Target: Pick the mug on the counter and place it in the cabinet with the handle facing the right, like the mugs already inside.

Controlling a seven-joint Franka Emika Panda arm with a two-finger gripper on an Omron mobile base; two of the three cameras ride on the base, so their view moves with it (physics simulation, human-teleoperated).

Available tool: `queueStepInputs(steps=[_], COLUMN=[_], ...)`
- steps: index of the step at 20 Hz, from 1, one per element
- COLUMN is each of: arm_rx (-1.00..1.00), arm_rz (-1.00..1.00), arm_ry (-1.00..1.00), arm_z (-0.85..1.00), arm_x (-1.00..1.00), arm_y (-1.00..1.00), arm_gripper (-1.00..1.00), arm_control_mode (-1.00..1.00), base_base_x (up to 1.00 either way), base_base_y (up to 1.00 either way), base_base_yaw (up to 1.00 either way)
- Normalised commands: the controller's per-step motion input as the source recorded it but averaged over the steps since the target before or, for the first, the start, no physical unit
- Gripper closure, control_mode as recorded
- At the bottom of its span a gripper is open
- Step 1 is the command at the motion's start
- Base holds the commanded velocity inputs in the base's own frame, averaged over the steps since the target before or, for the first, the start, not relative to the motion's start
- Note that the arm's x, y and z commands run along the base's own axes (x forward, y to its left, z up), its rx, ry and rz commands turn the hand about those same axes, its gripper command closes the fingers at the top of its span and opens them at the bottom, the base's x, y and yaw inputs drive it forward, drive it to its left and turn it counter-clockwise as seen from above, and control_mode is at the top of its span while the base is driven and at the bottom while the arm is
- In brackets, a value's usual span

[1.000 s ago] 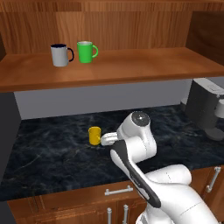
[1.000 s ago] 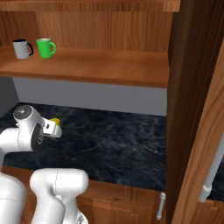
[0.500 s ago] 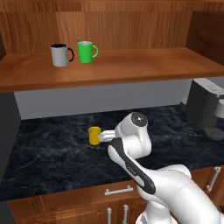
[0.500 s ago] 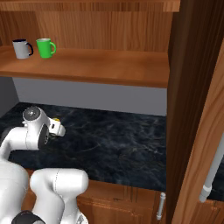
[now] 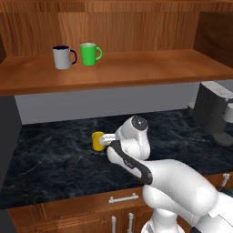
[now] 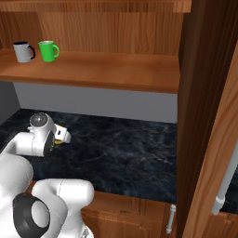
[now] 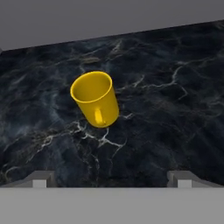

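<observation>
The small yellow mug (image 5: 97, 141) stands upright on the black veined counter (image 5: 54, 159), below the cabinet shelf (image 5: 136, 68). In the hand view the mug (image 7: 96, 99) sits left of centre, and its yellow loop handle (image 7: 99, 116) faces the camera. My gripper (image 5: 106, 139) is level with the mug, just to its right and close to the handle side. It is open, its two fingertips (image 7: 39, 179) stand wide apart, and nothing is between them. From the right base view my gripper (image 6: 62, 135) hides all but a yellow sliver of the mug (image 6: 57, 142).
A grey mug with a dark handle (image 5: 63, 57) and a green mug (image 5: 89, 53) stand at the shelf's left end, handles to the right. A coffee machine (image 5: 216, 111) stands at the counter's right end. A tall wooden cabinet side (image 6: 204, 116) rises on the right.
The hand has crept a little to the left, closer to the yellow mug, as the arm stretched out. The jaws stayed open. The mug has not moved.
</observation>
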Motion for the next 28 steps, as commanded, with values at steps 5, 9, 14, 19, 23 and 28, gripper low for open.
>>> queueStepInputs(steps=[5, 9, 14, 19, 23, 28], arm_rx=[0.00, 0.00, 0.00, 0.00, 0.00, 0.00], arm_rz=[0.00, 0.00, 0.00, 0.00, 0.00, 0.00], arm_ry=[0.00, 0.00, 0.00, 0.00, 0.00, 0.00], arm_z=[-0.22, -0.19, -0.17, -0.13, -0.11, -0.08], arm_x=[0.17, 0.16, 0.17, 0.18, 0.18, 0.20], arm_y=[0.24, 0.15, 0.07, 0.03, 0.05, 0.03], arm_gripper=[-1.00, -1.00, -1.00, -1.00, -1.00, -1.00], arm_control_mode=[-1.00, -1.00, -1.00, -1.00, -1.00, -1.00], base_base_x=[0.00, 0.00, 0.00, 0.00, 0.00, 0.00], base_base_y=[0.00, 0.00, 0.00, 0.00, 0.00, 0.00], base_base_yaw=[0.00, 0.00, 0.00, 0.00, 0.00, 0.00])
